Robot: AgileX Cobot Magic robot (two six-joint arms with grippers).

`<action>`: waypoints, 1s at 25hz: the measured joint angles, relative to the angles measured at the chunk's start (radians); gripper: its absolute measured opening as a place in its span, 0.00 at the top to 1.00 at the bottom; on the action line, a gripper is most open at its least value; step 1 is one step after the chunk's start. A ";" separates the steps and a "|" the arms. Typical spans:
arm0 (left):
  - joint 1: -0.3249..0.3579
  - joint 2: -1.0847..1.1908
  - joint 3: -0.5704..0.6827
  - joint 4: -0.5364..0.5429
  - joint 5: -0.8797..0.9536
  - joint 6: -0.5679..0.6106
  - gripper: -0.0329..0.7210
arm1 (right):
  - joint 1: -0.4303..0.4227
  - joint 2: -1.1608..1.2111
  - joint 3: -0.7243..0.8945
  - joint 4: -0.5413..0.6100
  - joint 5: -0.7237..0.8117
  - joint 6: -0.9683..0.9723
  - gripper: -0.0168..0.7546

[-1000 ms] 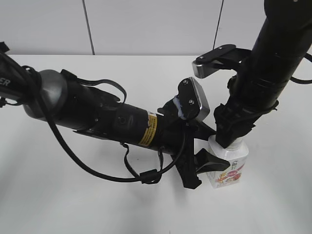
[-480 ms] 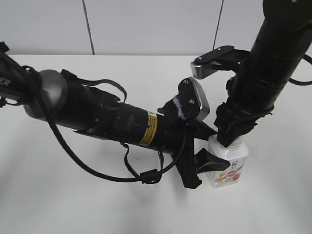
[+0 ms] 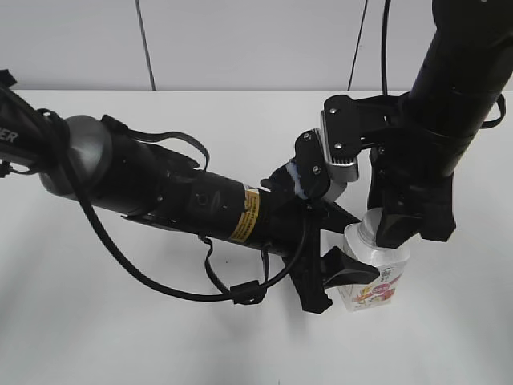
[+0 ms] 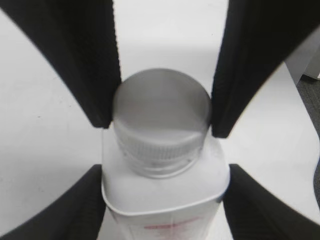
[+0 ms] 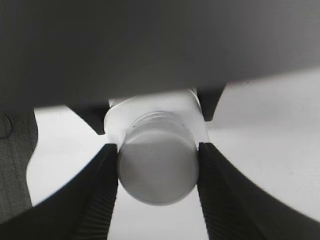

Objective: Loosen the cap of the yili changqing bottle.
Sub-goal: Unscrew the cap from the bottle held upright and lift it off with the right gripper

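From the left of the exterior view the left arm (image 3: pixel 160 192) lies low across the white bench (image 3: pixel 96 337), a yellow sticker (image 3: pixel 246 215) on its forearm and black cables looping beneath it. Its left hand (image 3: pixel 341 269) reaches the yili changqing bottle (image 3: pixel 377 281), which stands upright on the bench right of centre, toward the front edge. The black fingers (image 3: pixel 346 269) of that hand sit against the bottle's body below the shoulders; in the left wrist view the same two fingers (image 4: pixel 70 220) show at the bottom corners, pressed to either side of the white carton-like body (image 4: pixel 165 210), so this hand is closed on the bottle.

Further right, the right arm (image 3: pixel 457 88) comes down steeply from the top corner, its wrist camera housing (image 3: pixel 345 148) jutting toward the middle. The right hand (image 3: pixel 393 233) covers the bottle's neck from above, partly hiding the top in this view. The right wrist view shows the cap (image 5: pixel 157 172), round and white with a ribbed rim, squeezed between two ribbed black fingers (image 5: pixel 102 190), one touching each side with no gap. The left wrist view confirms it: the upper pair of dark pads (image 4: pixel 90 65) meets the cap (image 4: pixel 161 115) at both flanks, above the threaded collar. The pink and orange label print (image 3: pixel 381 290) faces the front.
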 joint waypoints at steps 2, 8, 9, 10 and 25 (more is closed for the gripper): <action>0.000 0.000 0.000 0.001 0.000 0.000 0.38 | 0.000 0.000 0.000 0.000 0.000 -0.100 0.48; 0.000 0.000 0.000 0.003 -0.001 0.000 0.38 | 0.000 0.000 -0.002 0.000 0.006 -0.280 0.48; 0.000 0.000 0.000 0.005 -0.002 0.000 0.38 | 0.000 0.000 -0.003 0.001 0.008 -0.290 0.48; 0.000 0.000 0.000 0.006 -0.003 0.001 0.38 | 0.000 0.000 -0.004 0.002 0.012 -0.297 0.48; 0.000 0.000 0.000 0.008 -0.003 -0.004 0.38 | 0.000 -0.042 -0.074 0.016 0.118 -0.291 0.48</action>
